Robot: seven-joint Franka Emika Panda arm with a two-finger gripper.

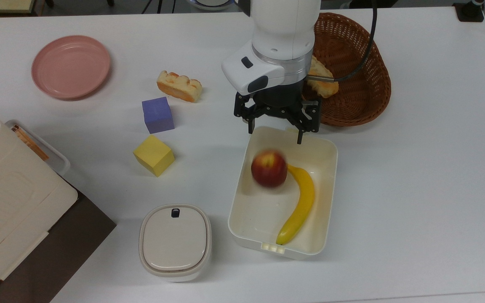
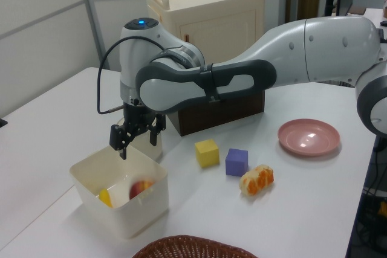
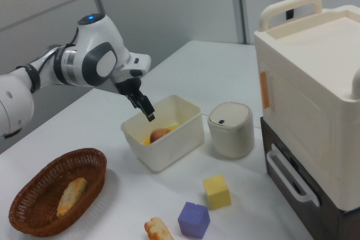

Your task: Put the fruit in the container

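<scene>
Fruit (image 1: 269,168) is lying inside the container (image 1: 329,185) beside the banana (image 1: 299,203); my tool (image 1: 274,126) is hanging wide, empty; I judge lifting straight up best.

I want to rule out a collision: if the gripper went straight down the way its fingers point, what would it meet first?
Probably the container, at its rim or floor at the end nearest the basket: the open gripper hangs there, clear of the fruit. Depth is uncertain.

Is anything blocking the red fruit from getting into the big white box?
No, nothing visible is in the way. The fruit is already inside the container, next to the banana. The gripper hangs open above the box's far edge, and nothing sits between its fingers.
</scene>
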